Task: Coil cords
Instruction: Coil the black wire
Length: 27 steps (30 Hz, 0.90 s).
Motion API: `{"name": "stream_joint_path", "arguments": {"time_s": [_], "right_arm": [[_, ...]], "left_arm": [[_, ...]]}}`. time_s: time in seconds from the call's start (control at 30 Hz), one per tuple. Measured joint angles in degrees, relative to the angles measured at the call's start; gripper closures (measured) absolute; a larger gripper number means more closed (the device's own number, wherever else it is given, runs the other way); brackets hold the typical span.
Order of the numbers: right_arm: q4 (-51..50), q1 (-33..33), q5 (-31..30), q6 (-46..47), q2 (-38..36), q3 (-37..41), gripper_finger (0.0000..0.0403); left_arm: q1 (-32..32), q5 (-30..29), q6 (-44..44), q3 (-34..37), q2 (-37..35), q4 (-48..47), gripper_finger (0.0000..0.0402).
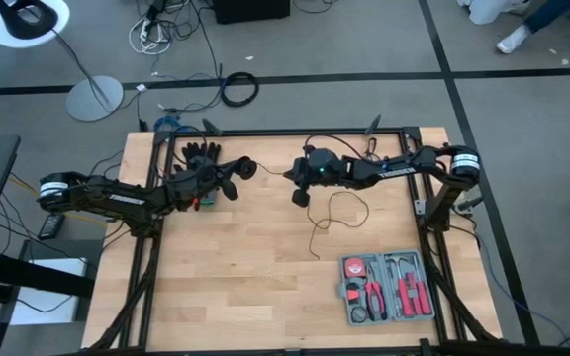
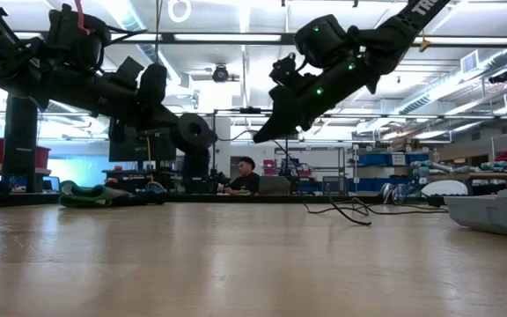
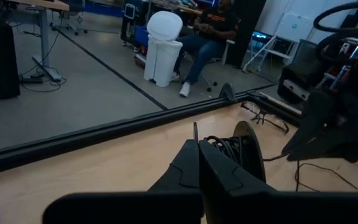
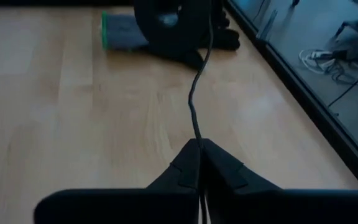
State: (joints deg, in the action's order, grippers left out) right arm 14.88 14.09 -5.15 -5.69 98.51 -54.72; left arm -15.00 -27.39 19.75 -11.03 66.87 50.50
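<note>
Pinching the thin black wire (image 4: 196,112) between closed fingers, the right gripper (image 4: 199,149) holds it raised above the table (image 1: 255,287). The strand runs straight ahead from its tips toward the round black disc (image 3: 248,151), which the left gripper (image 3: 199,163) clamps shut at the wire's other end. The slack tail lies on the wood below the right arm, so the right gripper sits nearer the loose length to be wound.

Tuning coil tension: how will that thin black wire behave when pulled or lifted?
Probably floppy: the wire lies in loose loops on the table. Likely light: a thin strand runs from the right pincer, shut on it. The disc end may swing.
</note>
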Motion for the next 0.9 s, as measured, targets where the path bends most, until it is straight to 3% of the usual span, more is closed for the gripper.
{"name": "stream_joint_path", "arguments": {"time_s": [0.17,0.63,0.9], "right_arm": [[-3.48,0.0,0.01,-0.43,-2.26,-0.02,0.0399],[-9.44,0.22,0.31,3.29,-4.0,0.0,0.0401],[-5.37,-0.55,0.87,9.41,7.85,-2.4,0.0402]], "left_arm": [[0.0,-0.05,0.0,0.0,0.0,0.06,0.0401],[0.0,-0.19,0.64,0.0,0.0,0.2,0.0401],[0.0,2.67,4.54,-0.02,0.02,4.8,0.0401]]}}
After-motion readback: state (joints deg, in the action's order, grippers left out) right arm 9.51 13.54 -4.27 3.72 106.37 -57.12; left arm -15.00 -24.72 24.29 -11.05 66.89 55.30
